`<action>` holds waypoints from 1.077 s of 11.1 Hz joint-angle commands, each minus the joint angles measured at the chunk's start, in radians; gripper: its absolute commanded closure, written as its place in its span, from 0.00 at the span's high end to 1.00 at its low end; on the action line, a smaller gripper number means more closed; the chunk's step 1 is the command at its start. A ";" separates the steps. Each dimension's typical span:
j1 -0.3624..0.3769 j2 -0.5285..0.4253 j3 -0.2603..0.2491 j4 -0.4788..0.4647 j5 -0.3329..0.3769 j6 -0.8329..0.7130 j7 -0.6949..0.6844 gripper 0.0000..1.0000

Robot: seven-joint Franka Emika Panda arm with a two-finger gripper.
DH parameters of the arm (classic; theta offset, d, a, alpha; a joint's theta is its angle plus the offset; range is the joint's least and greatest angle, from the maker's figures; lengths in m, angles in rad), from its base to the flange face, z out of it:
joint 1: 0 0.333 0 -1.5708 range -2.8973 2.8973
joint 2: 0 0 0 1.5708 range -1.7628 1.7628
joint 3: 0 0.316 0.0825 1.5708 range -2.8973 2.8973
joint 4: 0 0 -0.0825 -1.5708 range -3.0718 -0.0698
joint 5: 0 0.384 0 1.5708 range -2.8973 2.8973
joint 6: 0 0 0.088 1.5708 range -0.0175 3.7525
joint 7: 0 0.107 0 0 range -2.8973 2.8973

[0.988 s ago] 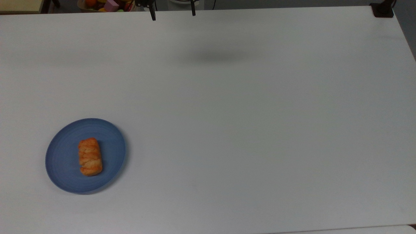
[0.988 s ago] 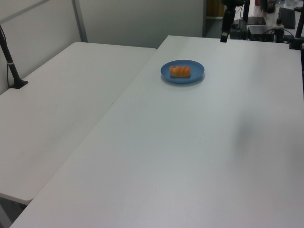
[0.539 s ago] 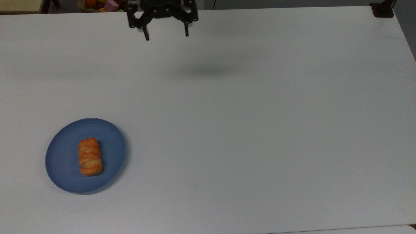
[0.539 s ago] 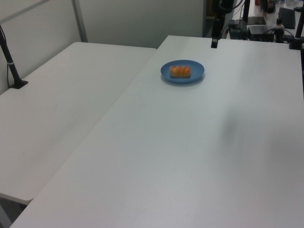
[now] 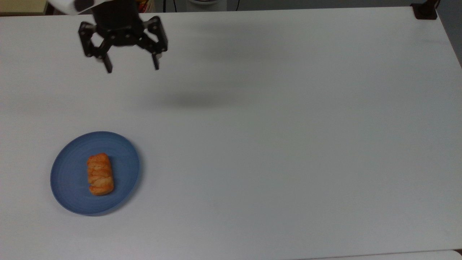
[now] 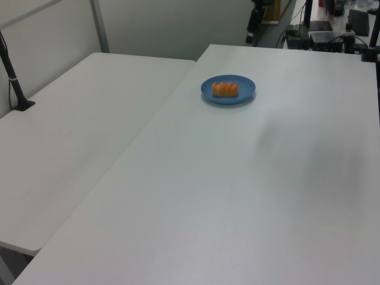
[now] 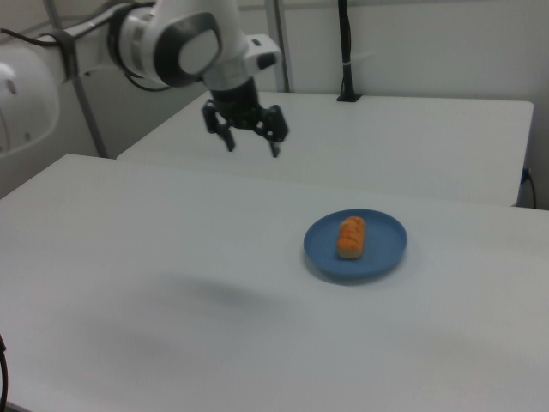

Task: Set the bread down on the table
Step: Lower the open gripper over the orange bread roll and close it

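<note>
Change: since a second ago the gripper (image 5: 131, 67) is travelling from 12 o'clock toward 10 o'clock in the top view, closing on the plate.
Gripper: fingers are standing well apart and carrying nothing, hanging high above the table (image 5: 288, 144), probably readied to straddle the roll.
Bread: the bread (image 5: 100, 174) is lying untouched on the blue plate (image 5: 72, 195) at 8 o'clock in the top view, well apart from the gripper.
Stage: approach, by my reading; the pick is not yet begun.
</note>
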 commanded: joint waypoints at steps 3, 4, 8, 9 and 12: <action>-0.081 0.167 -0.003 0.026 0.046 0.296 -0.144 1.00; -0.089 0.192 -0.003 0.013 0.046 0.362 -0.158 1.00; -0.094 0.333 -0.007 0.005 0.033 0.575 -0.165 1.00; -0.094 0.360 -0.007 0.003 0.002 0.620 -0.157 1.00; -0.091 0.429 -0.009 0.009 -0.014 0.687 -0.151 1.00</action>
